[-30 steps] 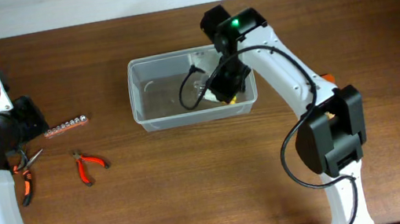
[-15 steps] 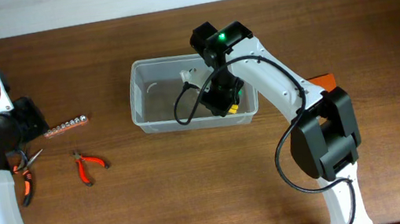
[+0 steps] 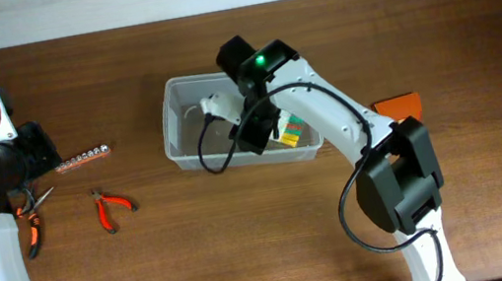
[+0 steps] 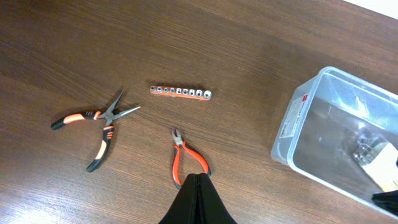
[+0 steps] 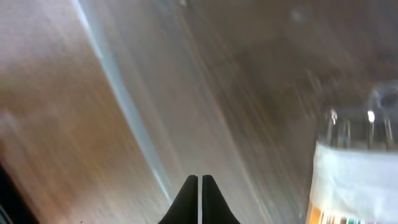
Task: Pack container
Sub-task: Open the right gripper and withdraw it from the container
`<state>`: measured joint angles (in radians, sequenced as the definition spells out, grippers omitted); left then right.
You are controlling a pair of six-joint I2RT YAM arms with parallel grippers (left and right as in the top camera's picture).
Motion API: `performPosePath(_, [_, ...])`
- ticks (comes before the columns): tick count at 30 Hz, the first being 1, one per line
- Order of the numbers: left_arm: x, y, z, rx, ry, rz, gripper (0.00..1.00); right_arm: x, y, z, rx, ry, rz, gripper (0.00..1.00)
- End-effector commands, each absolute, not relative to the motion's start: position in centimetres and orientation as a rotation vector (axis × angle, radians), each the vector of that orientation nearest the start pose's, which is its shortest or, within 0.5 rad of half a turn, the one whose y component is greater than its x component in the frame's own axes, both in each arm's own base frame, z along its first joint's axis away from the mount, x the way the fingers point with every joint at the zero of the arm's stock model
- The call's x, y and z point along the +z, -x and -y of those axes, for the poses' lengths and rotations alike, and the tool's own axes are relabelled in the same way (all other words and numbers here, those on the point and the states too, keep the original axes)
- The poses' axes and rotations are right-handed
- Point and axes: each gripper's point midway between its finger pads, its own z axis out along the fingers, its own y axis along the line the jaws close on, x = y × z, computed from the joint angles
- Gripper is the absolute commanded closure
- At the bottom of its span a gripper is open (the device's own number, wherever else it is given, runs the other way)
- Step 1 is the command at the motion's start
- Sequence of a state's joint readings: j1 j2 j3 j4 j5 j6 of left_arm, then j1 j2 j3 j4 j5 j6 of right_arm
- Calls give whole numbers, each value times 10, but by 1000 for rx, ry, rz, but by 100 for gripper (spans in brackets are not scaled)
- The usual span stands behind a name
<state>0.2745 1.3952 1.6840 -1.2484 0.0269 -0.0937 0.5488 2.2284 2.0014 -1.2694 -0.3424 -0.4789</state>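
My right claw is clenched on nothing over the container, which sits at the far middle of the desk. My left claw is clenched empty too, above the red pliers.

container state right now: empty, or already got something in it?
Not empty. A packet with a yellow-green label lies inside the container, at its right end in the overhead view.

Container is sitting mid-tabletop, w/ a pkg lying inside at its right end. Socket strip is lying left of it, apart. Short pliers are lying right of long pliers, the 2 nearer the arm bases.
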Motion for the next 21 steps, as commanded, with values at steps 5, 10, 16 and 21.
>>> performPosePath(5, [306, -321, -85, 36, 423, -2476, 98, 90, -324, -305, 611, 1707, -2547, 96])
performPosePath(10, [306, -321, -85, 36, 423, -2476, 98, 90, -321, -303, 613, 1711, -2559, 96])
performPosePath(16, [306, -321, -85, 36, 423, -2476, 98, 86, -329, -295, 519, 1712, -2572, 96])
performPosePath(21, [306, -321, -85, 45, 397, -2480, 98, 100, -404, -246, 70, 1316, -2675, 96])
